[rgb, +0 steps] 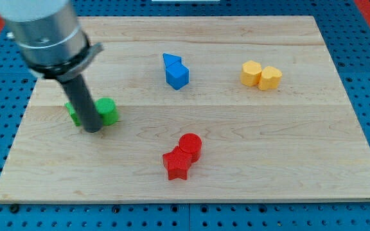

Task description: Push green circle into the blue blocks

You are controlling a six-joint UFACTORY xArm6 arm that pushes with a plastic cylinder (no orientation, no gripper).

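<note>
My tip (92, 129) rests on the board at the view's left, between two green blocks. The green circle (107, 110) is just right of the rod and touches it or nearly so. A second green block (74, 113) sits just left of the rod, partly hidden by it, so its shape is unclear. The blue blocks (176, 71), a triangle and a cube pressed together, lie toward the view's upper middle, well up and right of the green circle.
Two yellow blocks (261, 75) sit side by side at the upper right. A red circle (190, 145) and a red star (176, 165) touch each other at the lower middle. The wooden board (300, 160) lies on a blue pegboard.
</note>
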